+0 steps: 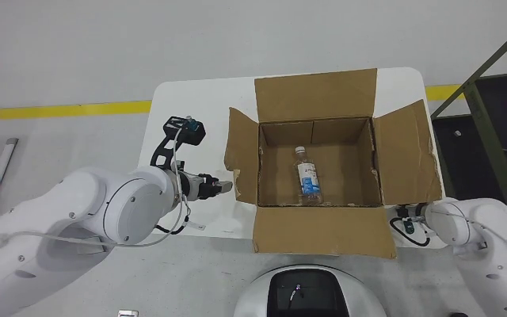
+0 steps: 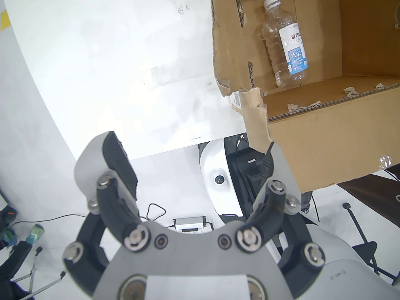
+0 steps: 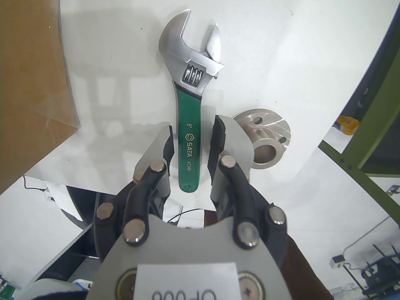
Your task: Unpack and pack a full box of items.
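Right gripper [image 3: 193, 126]: part open, one pad on each side of the wrench [image 3: 187, 73] handle, with a thin gap on both sides; by my reading not yet clamped.
Wrench: flat on the table [image 3: 265, 32] beside the box [image 1: 325, 230]; its long axis runs straight ahead of the gripper, head at the far end.
Flange [image 3: 265, 138]: just beside one finger, apart from the wrench.
Left gripper [image 2: 197, 157]: wide open, empty, next to the box's torn side flap.
Bottle [image 1: 308, 184]: lying in the box, ahead of the left gripper and past that flap.
Coming move: the right arm is nearer; closing across the handle's width looks sufficient.
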Controlling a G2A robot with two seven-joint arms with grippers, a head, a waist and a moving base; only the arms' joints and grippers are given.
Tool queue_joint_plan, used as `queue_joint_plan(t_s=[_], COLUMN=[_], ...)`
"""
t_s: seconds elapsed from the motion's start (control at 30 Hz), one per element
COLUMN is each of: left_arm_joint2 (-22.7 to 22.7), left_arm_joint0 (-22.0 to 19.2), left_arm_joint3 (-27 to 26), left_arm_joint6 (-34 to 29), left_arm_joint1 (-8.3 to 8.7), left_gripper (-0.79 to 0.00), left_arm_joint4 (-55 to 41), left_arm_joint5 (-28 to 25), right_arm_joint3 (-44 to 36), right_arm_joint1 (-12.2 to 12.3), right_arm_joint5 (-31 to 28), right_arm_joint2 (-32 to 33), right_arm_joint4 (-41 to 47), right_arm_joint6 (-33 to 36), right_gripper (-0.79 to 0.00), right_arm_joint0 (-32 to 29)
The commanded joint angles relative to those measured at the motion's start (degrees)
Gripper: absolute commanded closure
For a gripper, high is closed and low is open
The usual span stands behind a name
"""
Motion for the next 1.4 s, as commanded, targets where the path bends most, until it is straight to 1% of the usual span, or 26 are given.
queue_joint_plan(t_s=[0.0,0.17,0.57,1.0,1.13,1.17,1.2,1.23,1.37], left_arm_joint2=[0.0,0.0,0.0,0.0,0.0,0.0,0.0,0.0,0.0], left_arm_joint0=[0.0,0.0,0.0,0.0,0.0,0.0,0.0,0.0,0.0], left_arm_joint3=[0.0,0.0,0.0,0.0,0.0,0.0,0.0,0.0,0.0], left_arm_joint6=[0.0,0.0,0.0,0.0,0.0,0.0,0.0,0.0,0.0], left_arm_joint1=[0.0,0.0,0.0,0.0,0.0,0.0,0.0,0.0,0.0], left_gripper=[-0.785,-0.785,-0.785,-0.785,-0.785,-0.785,-0.785,-0.785,-0.785], left_arm_joint4=[0.0,0.0,0.0,0.0,0.0,0.0,0.0,0.0,0.0], left_arm_joint5=[0.0,0.0,0.0,0.0,0.0,0.0,0.0,0.0,0.0], right_arm_joint3=[0.0,-1.1,-1.8,-1.1,-1.1,-1.1,-1.2,-1.1,-1.2], right_arm_joint1=[0.0,0.1,0.2,0.3,0.3,0.3,0.3,0.3,0.3], right_arm_joint5=[0.0,0.0,0.3,0.4,0.5,0.5,0.5,0.6,0.8], right_arm_joint2=[0.0,0.1,-0.1,-0.5,-0.6,-0.7,-0.8,-0.7,-0.8], right_arm_joint4=[0.0,0.2,-0.9,-1.2,-1.2,-1.2,-1.3,-1.4,-1.6], right_arm_joint6=[0.0,0.5,0.4,0.4,0.4,0.5,0.5,0.5,0.6], right_gripper=[-0.308,-0.299,-0.305,-0.268,-0.197,-0.102,-0.028,0.0,0.0], right_arm_joint0=[0.0,0.0,-0.1,0.0,0.1,0.1,0.1,0.2,0.2])
